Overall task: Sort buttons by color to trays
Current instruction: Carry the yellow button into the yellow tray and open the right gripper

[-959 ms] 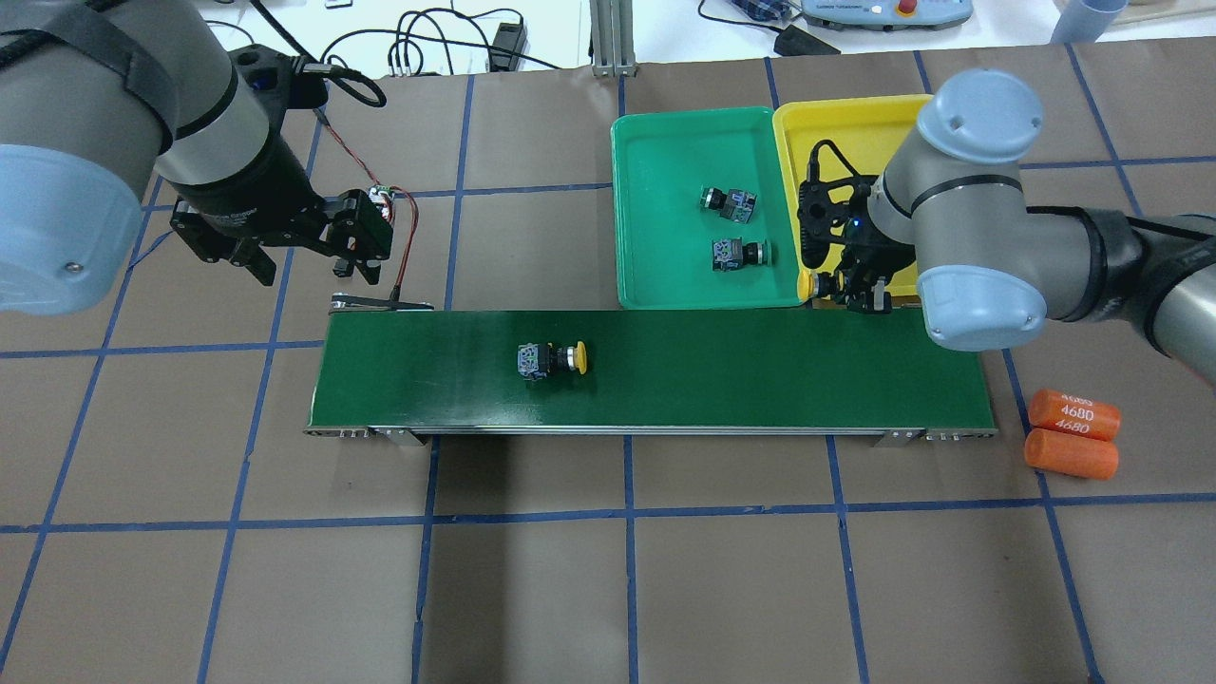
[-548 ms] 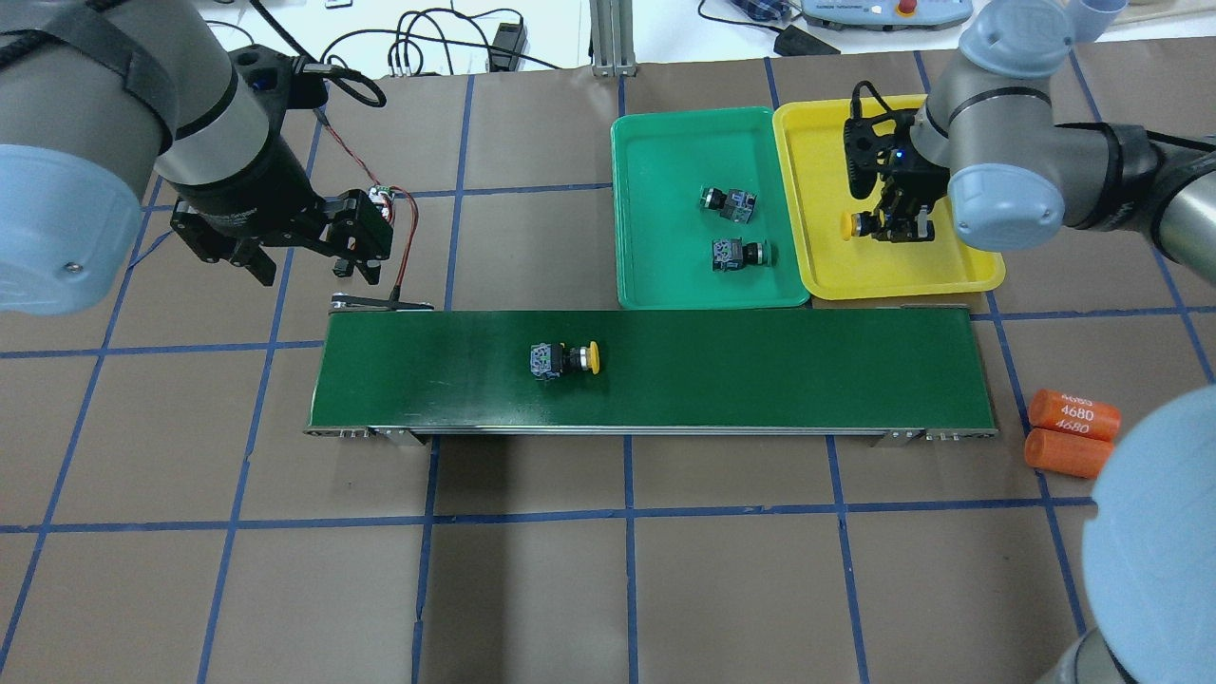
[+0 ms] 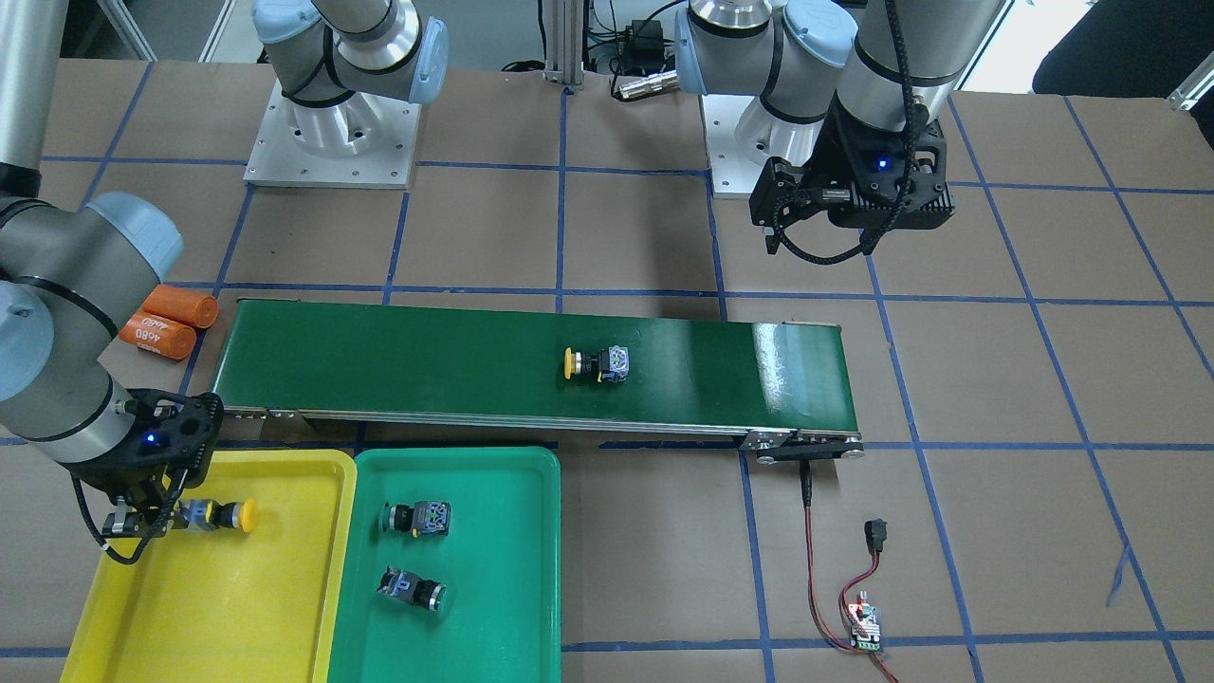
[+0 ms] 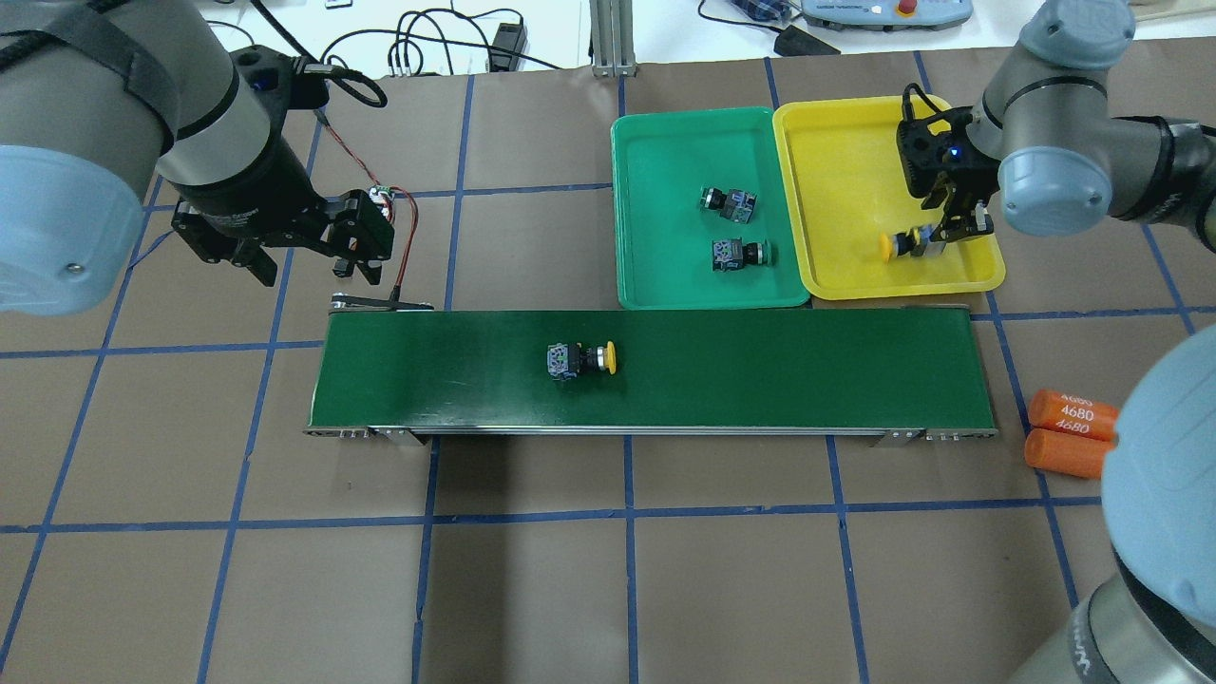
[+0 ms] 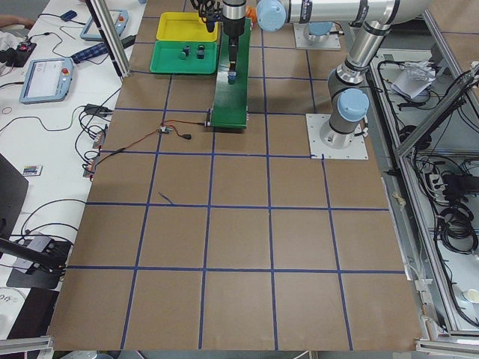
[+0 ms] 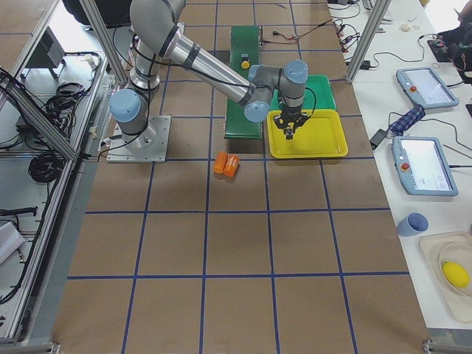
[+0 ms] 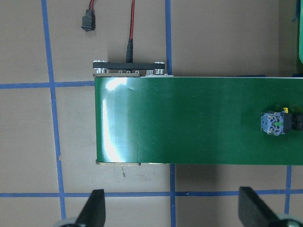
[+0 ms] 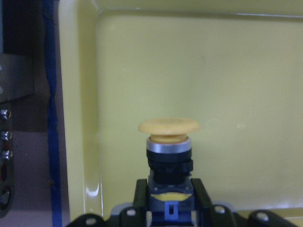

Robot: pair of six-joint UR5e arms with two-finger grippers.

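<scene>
One yellow button (image 4: 902,244) horizontal, cap toward green tray (image 4: 665,275), right jaws clamping it, left jaws spread

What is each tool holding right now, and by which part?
Right tool grips a yellow-capped button by its blocky body, cap pointing outward, over the yellow tray. Left tool is open and holds nothing.

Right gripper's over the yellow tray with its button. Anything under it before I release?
Nothing visible does. The yellow tray is bare around the yellow button held in the right gripper; no other button lies in it.
</scene>
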